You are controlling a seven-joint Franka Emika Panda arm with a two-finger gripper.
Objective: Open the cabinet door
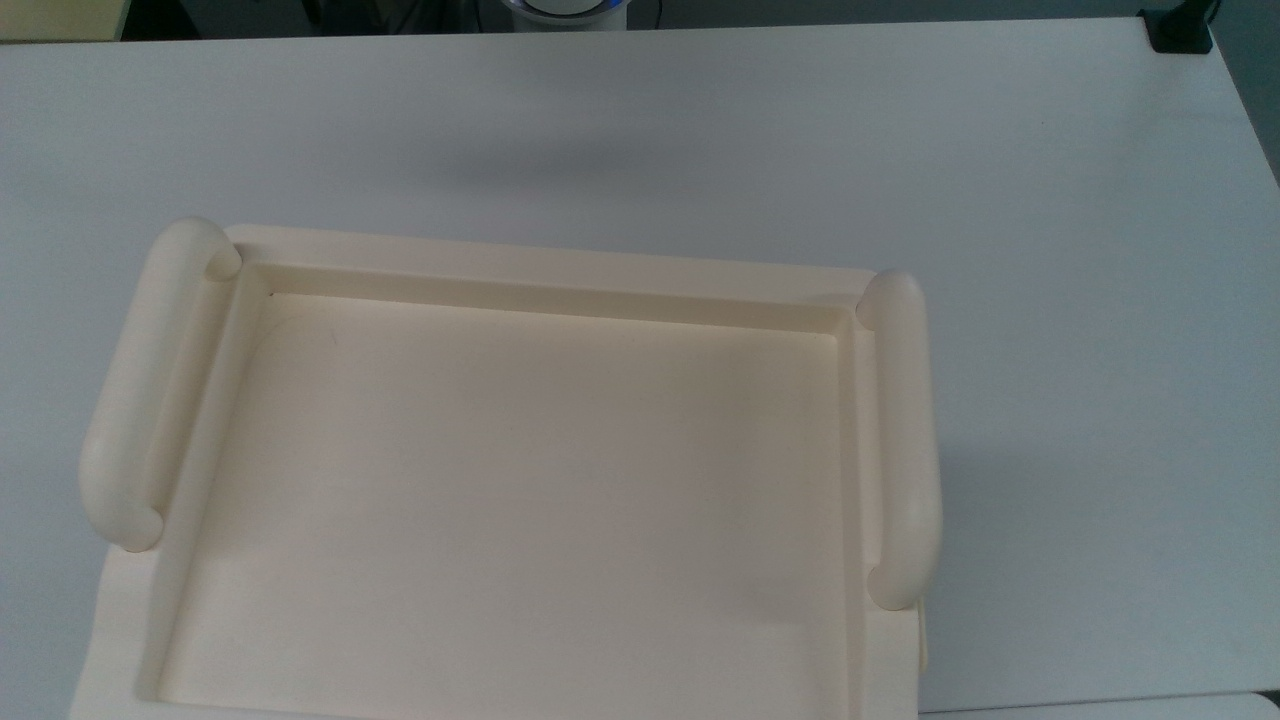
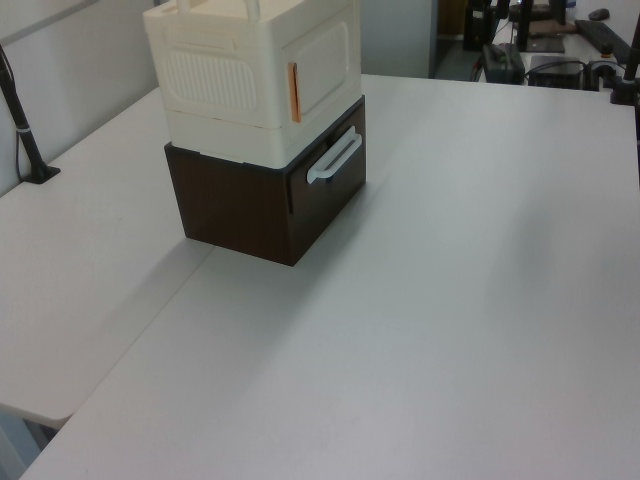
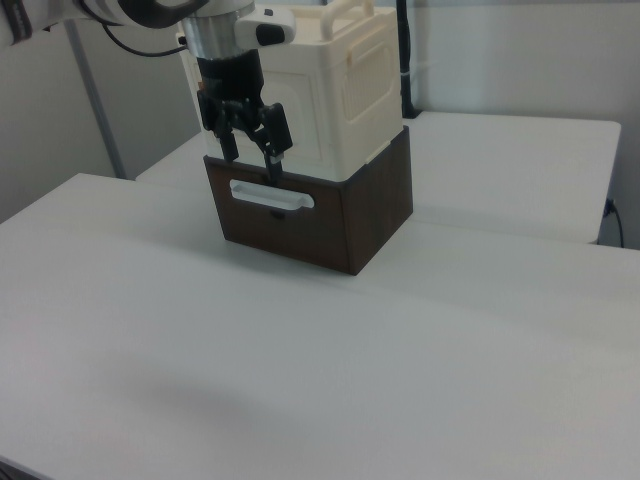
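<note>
The cream cabinet (image 2: 255,75) stands on a dark brown drawer box (image 2: 270,205). Its cabinet door (image 2: 322,62) is the flat cream panel above the drawer, lying flush with an orange strip (image 2: 293,92) along one edge. In the right view my gripper (image 3: 250,156) hangs open in front of the cabinet door (image 3: 300,100), fingertips just above the white drawer handle (image 3: 271,196), holding nothing. The top view looks down on the cabinet's recessed tray top (image 1: 520,500) with its rounded side rails (image 1: 905,440).
The cabinet and drawer box stand on a wide white table (image 2: 450,300). A black clamp post (image 2: 25,130) stands at the left view's left edge. Desks with equipment (image 2: 540,40) lie beyond the table's far end.
</note>
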